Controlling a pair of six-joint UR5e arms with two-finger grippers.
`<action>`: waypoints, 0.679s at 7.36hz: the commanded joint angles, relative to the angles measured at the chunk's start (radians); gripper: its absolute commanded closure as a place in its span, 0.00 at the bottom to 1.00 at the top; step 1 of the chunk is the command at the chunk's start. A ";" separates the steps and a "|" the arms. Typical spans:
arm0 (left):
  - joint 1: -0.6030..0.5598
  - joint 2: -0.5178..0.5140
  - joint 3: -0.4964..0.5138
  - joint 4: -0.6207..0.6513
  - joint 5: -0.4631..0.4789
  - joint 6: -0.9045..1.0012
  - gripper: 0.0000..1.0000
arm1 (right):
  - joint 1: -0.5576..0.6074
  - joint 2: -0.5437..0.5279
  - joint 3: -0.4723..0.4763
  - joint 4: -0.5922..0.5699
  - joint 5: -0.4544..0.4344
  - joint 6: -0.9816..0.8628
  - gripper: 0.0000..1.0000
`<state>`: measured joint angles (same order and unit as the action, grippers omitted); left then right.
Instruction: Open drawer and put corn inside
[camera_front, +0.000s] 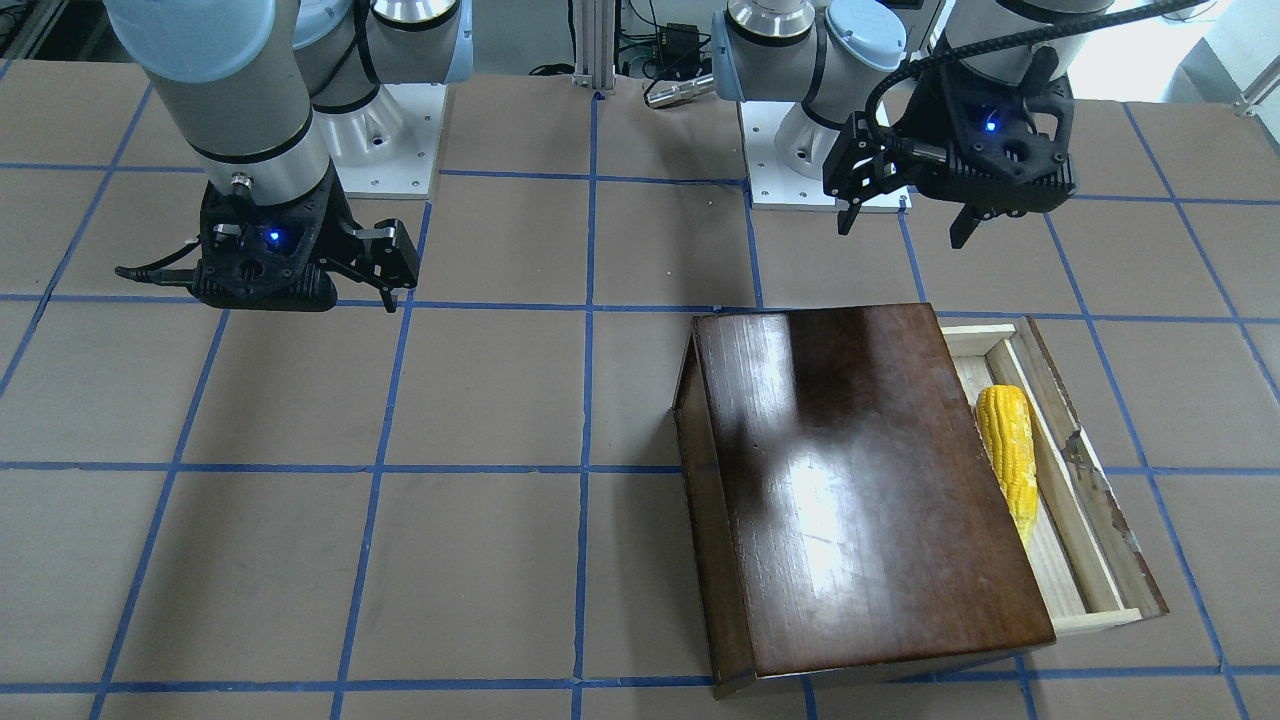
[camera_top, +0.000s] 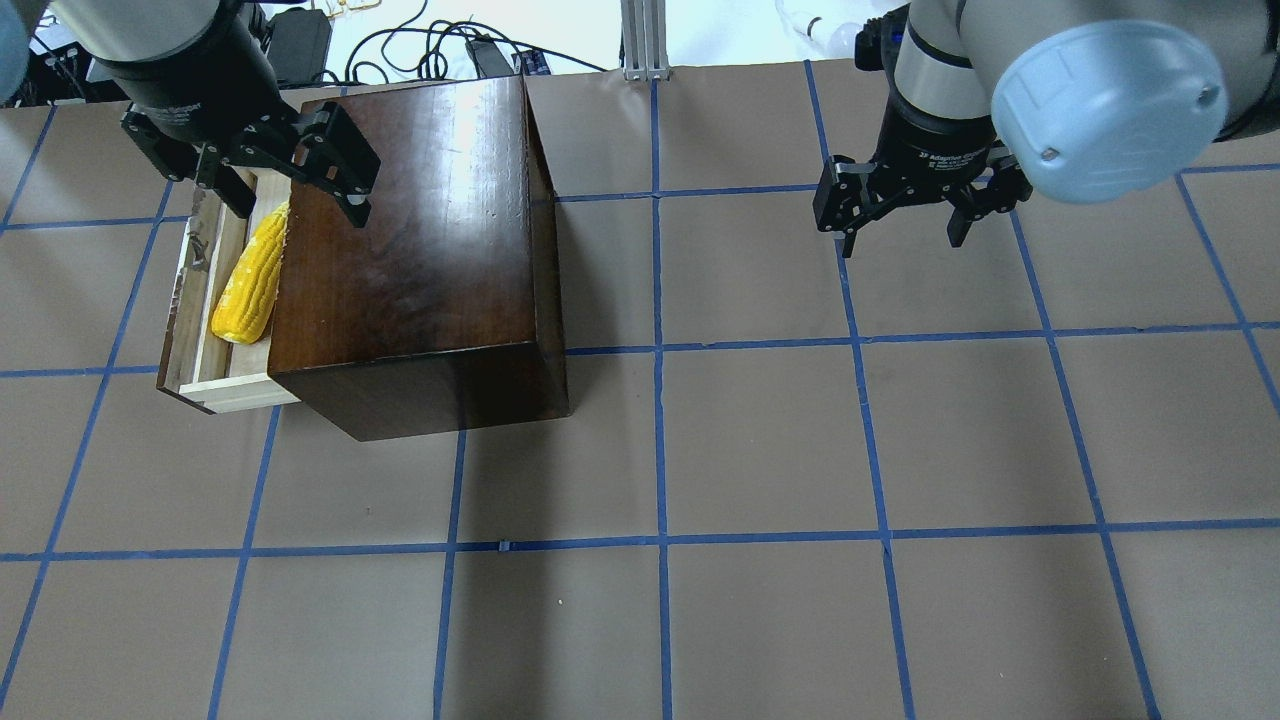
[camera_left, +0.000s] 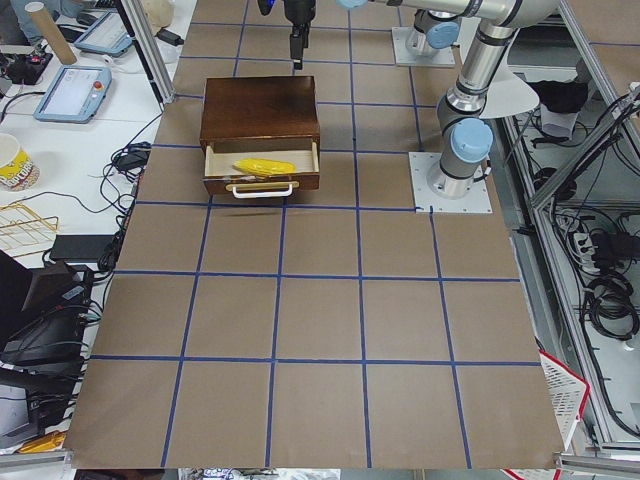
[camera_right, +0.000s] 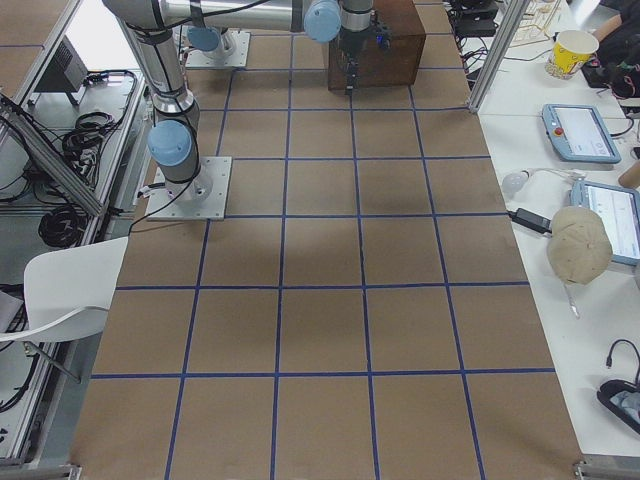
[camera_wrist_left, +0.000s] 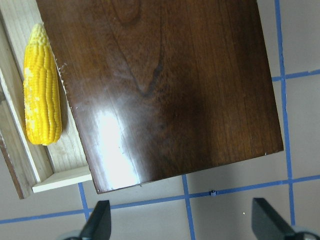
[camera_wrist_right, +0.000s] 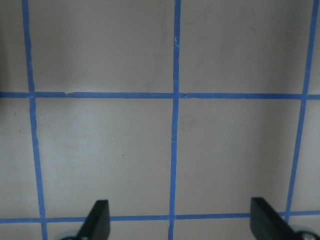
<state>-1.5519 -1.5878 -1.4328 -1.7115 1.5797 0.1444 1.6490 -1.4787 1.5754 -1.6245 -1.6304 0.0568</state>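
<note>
The corn (camera_top: 250, 275) lies in the pulled-out drawer (camera_top: 226, 392), so the left gripper (camera_top: 295, 203) and right gripper (camera_top: 900, 238) hang spread wide, empty.

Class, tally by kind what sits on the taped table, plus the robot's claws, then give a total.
corn cob: 1
wooden box: 1
drawer: 1
claws: 2 (left claw, right claw)
total: 5

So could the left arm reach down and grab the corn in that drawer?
Probably yes: the left gripper hangs open above, the drawer is pulled out and the corn lies uncovered, though tight beside the box's edge.
</note>
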 joint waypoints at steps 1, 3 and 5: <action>-0.002 -0.006 -0.003 -0.002 -0.003 -0.002 0.00 | 0.000 0.000 0.000 0.000 0.000 0.000 0.00; -0.002 -0.011 0.005 -0.002 0.005 -0.009 0.00 | 0.000 0.001 0.000 0.000 0.000 0.000 0.00; -0.002 -0.004 0.005 -0.005 0.006 -0.011 0.00 | 0.000 0.000 0.000 0.000 0.000 0.000 0.00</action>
<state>-1.5539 -1.5936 -1.4290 -1.7160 1.5844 0.1348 1.6490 -1.4784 1.5754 -1.6251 -1.6306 0.0568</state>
